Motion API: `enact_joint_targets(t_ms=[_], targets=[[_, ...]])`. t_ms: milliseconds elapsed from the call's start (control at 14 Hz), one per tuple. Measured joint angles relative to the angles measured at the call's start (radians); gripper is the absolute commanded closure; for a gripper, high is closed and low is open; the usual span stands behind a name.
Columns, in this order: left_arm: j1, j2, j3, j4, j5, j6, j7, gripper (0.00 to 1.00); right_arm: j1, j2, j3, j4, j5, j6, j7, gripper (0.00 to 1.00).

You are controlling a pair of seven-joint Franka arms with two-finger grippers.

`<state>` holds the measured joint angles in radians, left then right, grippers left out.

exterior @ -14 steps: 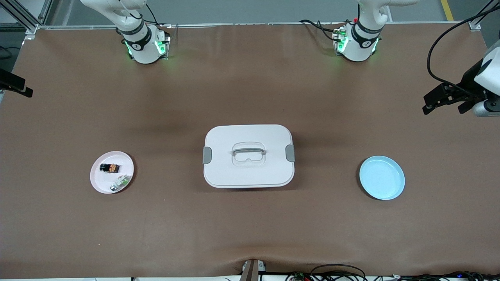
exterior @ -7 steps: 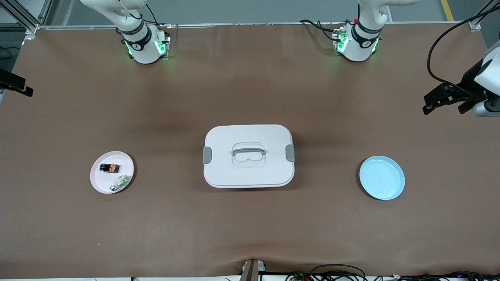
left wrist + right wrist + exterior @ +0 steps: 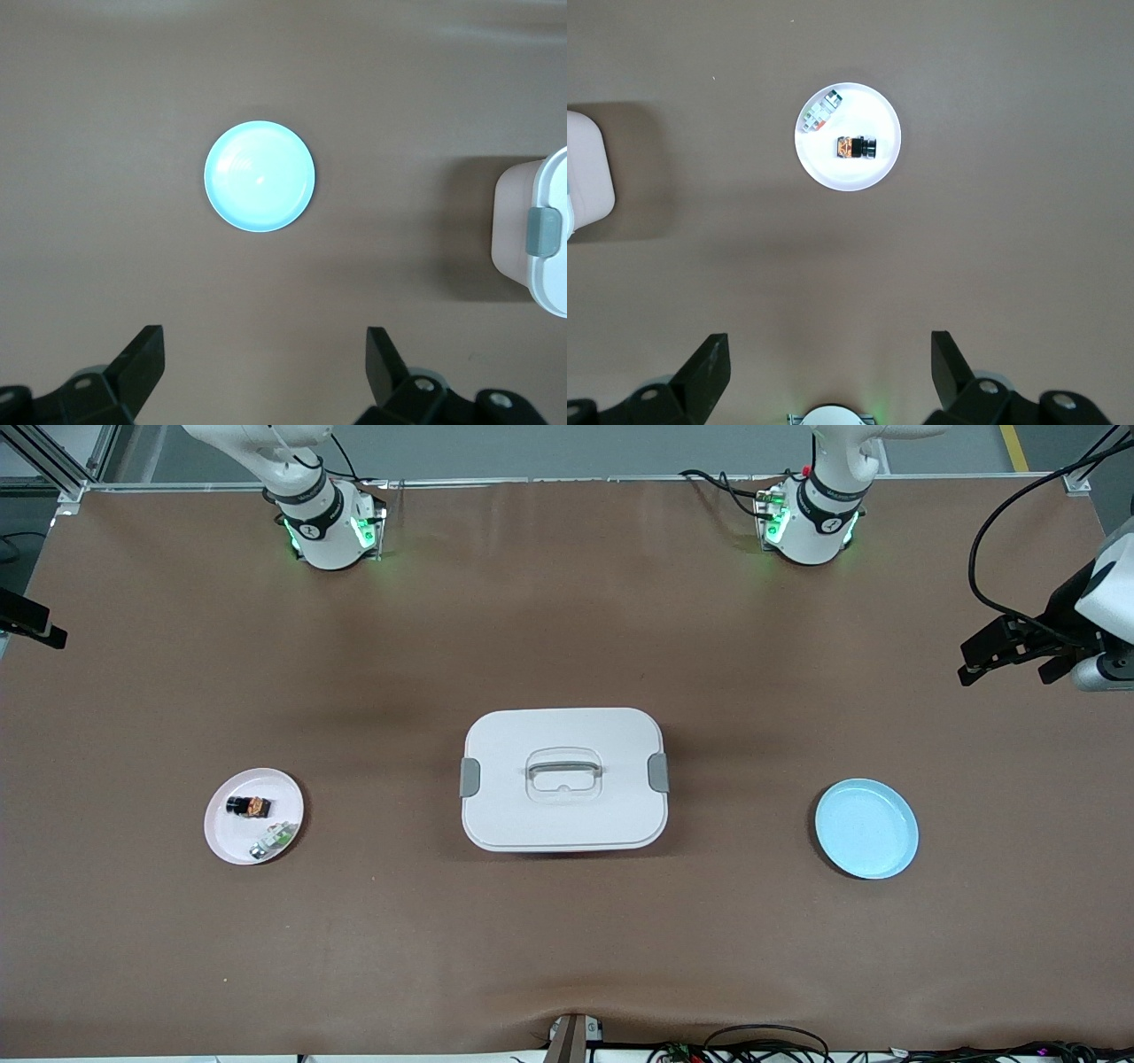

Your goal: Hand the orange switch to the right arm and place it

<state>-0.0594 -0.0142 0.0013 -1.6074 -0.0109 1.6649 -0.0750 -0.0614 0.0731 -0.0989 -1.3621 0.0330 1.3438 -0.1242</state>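
Note:
The orange switch (image 3: pixel 250 806), tiny and black with an orange middle, lies on a small pink plate (image 3: pixel 232 838) toward the right arm's end of the table. It also shows in the right wrist view (image 3: pixel 856 146) on that plate (image 3: pixel 850 174). My right gripper (image 3: pixel 830 340) is open and empty, high over the table near its own base. In the front view only a black part of it (image 3: pixel 27 624) shows at the edge. My left gripper (image 3: pixel 1010 670) is open and empty, high over the left arm's end of the table; it also shows in its wrist view (image 3: pixel 264 334).
A small green-and-silver part (image 3: pixel 273 839) lies on the pink plate beside the switch. A white lidded box (image 3: pixel 563 815) with a handle stands mid-table. An empty light-blue plate (image 3: pixel 866 828) lies toward the left arm's end and shows in the left wrist view (image 3: pixel 260 176).
The black part of the right gripper has slid slightly toward the edge of the front view. The left gripper has barely shifted. Nothing on the table has moved.

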Motion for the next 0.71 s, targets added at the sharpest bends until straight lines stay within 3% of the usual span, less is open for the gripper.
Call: enact_joint_targets(t_ms=[712], targets=[[0.001, 0.001, 0.000, 0.000, 0.000, 0.000, 0.000, 0.00, 0.000, -0.025, 0.009, -0.021, 0.000, 0.031, 0.001, 0.00]])
